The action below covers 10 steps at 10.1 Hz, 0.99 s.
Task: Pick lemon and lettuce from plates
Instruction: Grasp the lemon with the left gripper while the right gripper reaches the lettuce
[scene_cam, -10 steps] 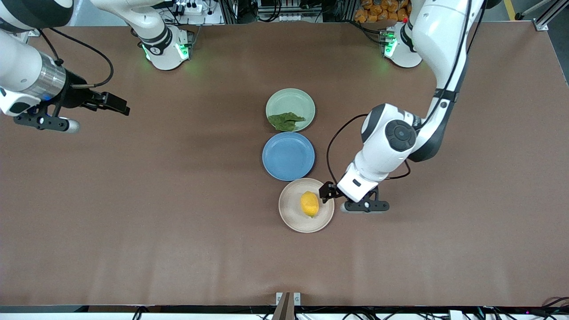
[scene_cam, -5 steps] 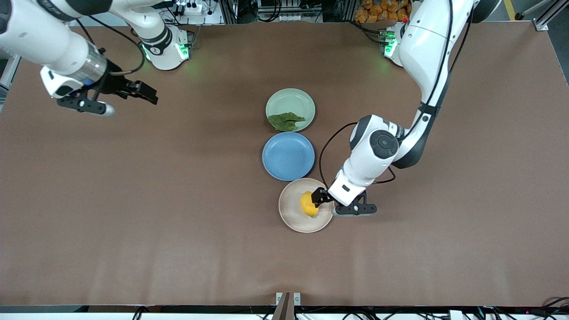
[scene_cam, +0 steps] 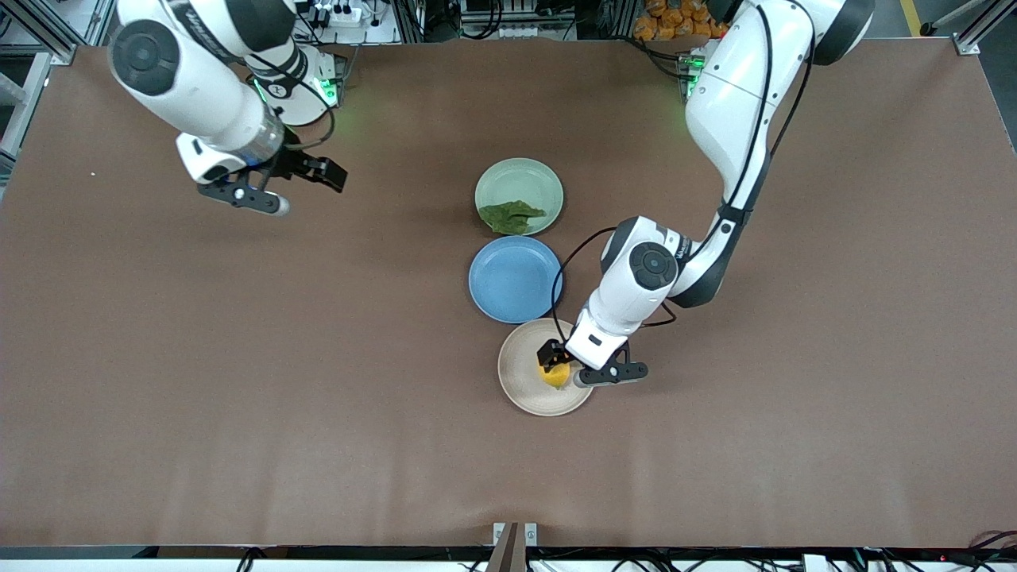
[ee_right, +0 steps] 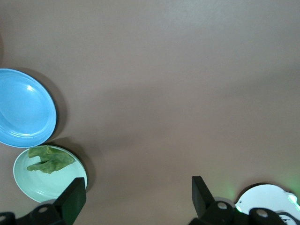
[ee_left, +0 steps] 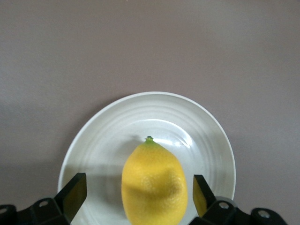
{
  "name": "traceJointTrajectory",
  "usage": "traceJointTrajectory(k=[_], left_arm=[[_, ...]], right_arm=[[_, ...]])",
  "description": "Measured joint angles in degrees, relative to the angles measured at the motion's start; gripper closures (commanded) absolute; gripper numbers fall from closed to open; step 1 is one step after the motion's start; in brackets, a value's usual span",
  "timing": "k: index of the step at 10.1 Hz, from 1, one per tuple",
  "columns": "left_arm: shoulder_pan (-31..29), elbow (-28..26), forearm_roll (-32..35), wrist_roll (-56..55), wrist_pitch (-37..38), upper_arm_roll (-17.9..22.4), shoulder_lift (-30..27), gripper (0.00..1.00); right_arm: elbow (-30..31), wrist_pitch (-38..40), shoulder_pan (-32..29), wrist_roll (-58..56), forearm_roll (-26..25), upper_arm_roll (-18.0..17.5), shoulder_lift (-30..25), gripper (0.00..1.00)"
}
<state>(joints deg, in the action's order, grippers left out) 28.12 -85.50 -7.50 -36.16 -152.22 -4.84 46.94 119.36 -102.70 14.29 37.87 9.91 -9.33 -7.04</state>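
The yellow lemon (scene_cam: 554, 373) (ee_left: 153, 185) lies on the beige plate (scene_cam: 516, 389) (ee_left: 93, 136), the plate nearest the front camera. My left gripper (scene_cam: 552, 361) (ee_left: 138, 194) is open and low over this plate. One finger stands on each side of the lemon, with a gap on both sides. The dark green lettuce (scene_cam: 511, 215) (ee_right: 49, 158) lies on the mint green plate (scene_cam: 520, 179) (ee_right: 51, 185), at its edge toward the blue plate. My right gripper (scene_cam: 326, 173) (ee_right: 136, 199) is open and holds nothing. It hangs over bare table toward the right arm's end, apart from the plates.
A blue plate (scene_cam: 515, 278) (ee_right: 21, 108) with nothing on it sits between the mint and beige plates; the three form a line. The right arm's white base (ee_right: 267, 197) with a green light shows in the right wrist view. Brown table surface surrounds the plates.
My left gripper has slid from beside the beige plate to over it and now straddles the lemon. My right arm has swung in from the table's end toward the plates.
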Motion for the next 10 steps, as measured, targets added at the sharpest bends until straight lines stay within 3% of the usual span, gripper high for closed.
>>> traceJointTrajectory(k=[3, 6, 10], left_arm=[[1.08, 1.03, 0.00, -3.11, -0.64, -0.04, 0.86, 0.00], [2.67, 1.17, 0.00, -3.48, -2.21, -0.05, 2.37, 0.00], [3.16, 1.36, 0.00, -3.48, -4.63, 0.12, 5.14, 0.00]], right_arm=[[0.33, -4.49, 4.67, 4.53, 2.09, -0.03, 5.41, 0.00], [0.49, -14.51, 11.93, 13.71, 2.77, -0.11, 13.09, 0.00], [0.36, -25.34, 17.36, 15.68, 2.79, -0.07, 22.48, 0.00]])
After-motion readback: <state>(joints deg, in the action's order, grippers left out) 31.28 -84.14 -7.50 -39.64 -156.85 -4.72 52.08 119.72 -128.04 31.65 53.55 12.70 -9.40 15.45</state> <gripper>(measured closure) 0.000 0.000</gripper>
